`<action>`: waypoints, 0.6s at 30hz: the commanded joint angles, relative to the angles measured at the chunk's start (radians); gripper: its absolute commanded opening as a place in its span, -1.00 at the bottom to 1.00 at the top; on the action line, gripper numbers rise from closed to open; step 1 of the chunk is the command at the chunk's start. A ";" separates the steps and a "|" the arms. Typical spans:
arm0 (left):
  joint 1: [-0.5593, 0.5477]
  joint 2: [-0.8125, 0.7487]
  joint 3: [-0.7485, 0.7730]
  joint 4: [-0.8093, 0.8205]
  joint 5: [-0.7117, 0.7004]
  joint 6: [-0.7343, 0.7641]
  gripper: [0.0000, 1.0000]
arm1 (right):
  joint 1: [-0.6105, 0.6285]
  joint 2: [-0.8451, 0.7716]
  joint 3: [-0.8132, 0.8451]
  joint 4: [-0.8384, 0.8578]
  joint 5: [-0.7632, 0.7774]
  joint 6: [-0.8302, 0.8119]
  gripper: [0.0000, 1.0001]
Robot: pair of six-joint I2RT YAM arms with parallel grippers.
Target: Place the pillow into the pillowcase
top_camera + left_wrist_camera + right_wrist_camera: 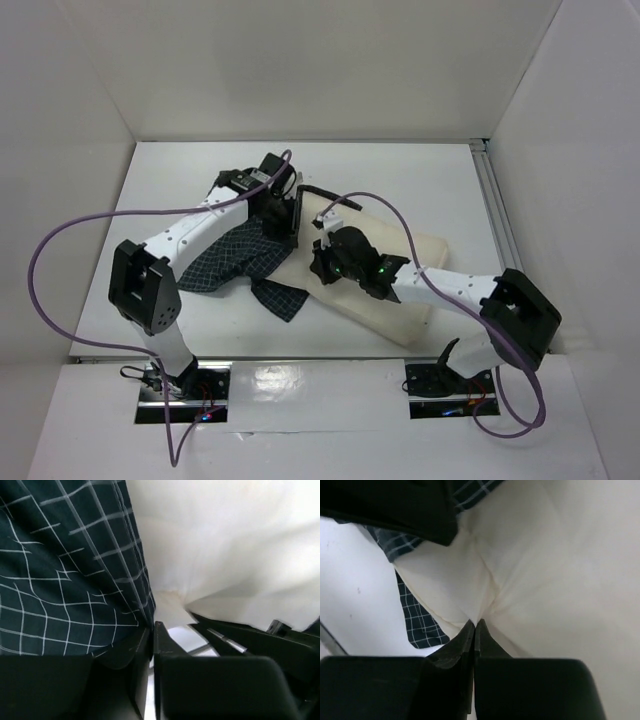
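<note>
Black fingertips of the right gripper (475, 625) pinch shut on a fold of the plump, rectangular cream fabric pillow (545, 580), with creases fanning out from the bite. The grip sits near the pillow's left end. The left gripper (152, 627) is likewise closed, clamping an edge of the thin, dark navy-green pillowcase with a fine white grid check (60, 570), and cream fabric lies just beside its jaws.

From above, the pillow lies on the right half of the white table (180, 180). Its long axis runs diagonally from the far centre, where the two grippers meet, down toward the right arm's base. The pillowcase lies bunched to the left of it, beneath the left arm, and its near edge touches the pillow's left end. Checked cloth shows both under and over that corner, but whether the corner is inside the mouth cannot be told; most of the pillow is plainly outside.

The coming move appears to turn on driving the pillow leftward along its own length into the sack, and the right arm is the nearer one to do it.
</note>
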 commanded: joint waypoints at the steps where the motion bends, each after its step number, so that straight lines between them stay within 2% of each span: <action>1: -0.018 -0.056 -0.047 -0.041 -0.013 -0.018 -0.53 | 0.003 -0.033 0.007 0.145 -0.054 0.047 -0.94; 2: -0.018 -0.056 -0.030 -0.041 -0.022 -0.018 -0.34 | 0.003 -0.044 0.024 0.108 -0.054 0.031 -0.33; 3: -0.018 -0.032 -0.006 -0.050 -0.022 -0.004 -0.20 | 0.003 -0.077 0.046 0.069 -0.019 0.020 0.00; 4: -0.018 -0.018 0.025 -0.073 -0.050 0.005 -0.08 | 0.003 -0.100 0.046 0.001 0.003 0.011 0.16; 5: -0.018 -0.004 0.060 -0.082 -0.065 0.005 0.18 | 0.003 -0.129 0.056 -0.028 0.038 -0.005 0.30; 6: -0.008 0.012 0.136 -0.082 -0.079 0.018 0.22 | 0.003 -0.158 0.066 -0.051 0.111 -0.005 0.52; 7: -0.008 0.056 0.183 -0.110 -0.102 0.030 0.31 | 0.003 -0.207 0.066 -0.091 0.147 -0.014 0.57; 9: 0.001 0.116 0.332 -0.134 -0.125 0.044 0.32 | -0.032 -0.217 0.112 -0.159 0.213 -0.014 0.66; 10: 0.011 0.151 0.382 -0.145 -0.142 0.044 0.32 | -0.084 -0.174 0.185 -0.201 0.213 -0.014 0.82; 11: 0.025 0.233 0.437 -0.160 -0.189 0.044 0.32 | -0.119 -0.144 0.229 -0.301 0.213 -0.003 0.85; 12: 0.025 0.280 0.549 -0.189 -0.211 0.053 0.34 | -0.150 -0.113 0.268 -0.333 0.204 -0.003 0.85; 14: 0.035 0.370 0.641 -0.209 -0.289 0.053 0.48 | -0.235 -0.042 0.333 -0.369 0.189 -0.003 0.92; 16: 0.044 0.498 0.750 -0.228 -0.320 0.039 0.52 | -0.301 0.004 0.384 -0.401 0.125 0.013 0.96; 18: 0.055 0.556 0.783 -0.228 -0.375 0.009 0.52 | -0.380 0.056 0.399 -0.439 0.094 0.036 0.99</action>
